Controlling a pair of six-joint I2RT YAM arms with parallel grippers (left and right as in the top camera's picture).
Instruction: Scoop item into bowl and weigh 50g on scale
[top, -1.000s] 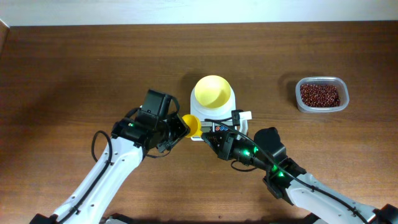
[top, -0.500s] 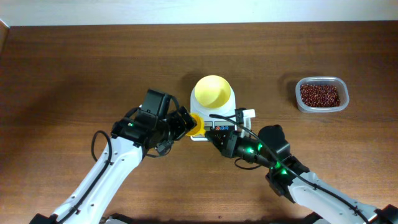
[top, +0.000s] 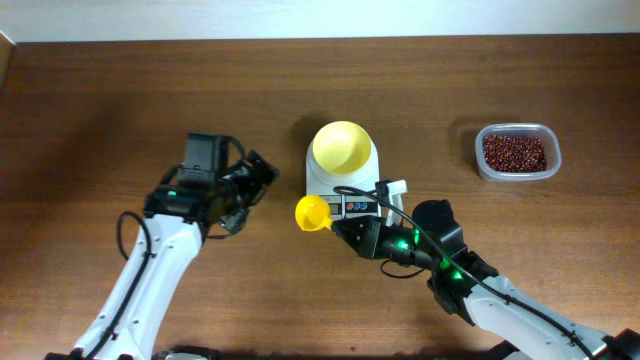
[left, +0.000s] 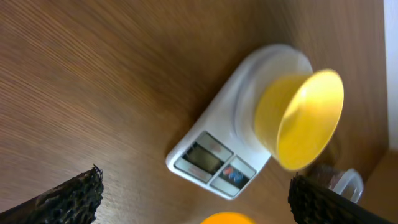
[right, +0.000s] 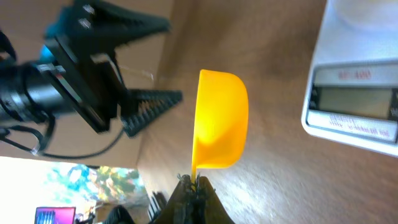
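Observation:
The pale-yellow bowl (top: 342, 147) stands empty on the white scale (top: 352, 190) at mid-table. My right gripper (top: 343, 222) is shut on the handle of a small yellow scoop (top: 311, 212), which hangs empty just left of the scale's front. The right wrist view shows the scoop (right: 217, 118) edge-on above my shut gripper (right: 194, 183). My left gripper (top: 254, 190) stands wide open to the left of the scoop, holding nothing. Its wrist view looks onto the scale (left: 211, 155) and the bowl (left: 301, 118). The item, red-brown beans (top: 515, 151), lies in a clear tub.
The clear plastic tub (top: 546, 165) sits at the right of the wooden table (top: 120, 100), well away from the scale. A pale wall runs along the table's far edge.
My left gripper has opened, let go of the scoop and drawn back to the left. The scoop now stays in my right gripper alone, which has shifted slightly.

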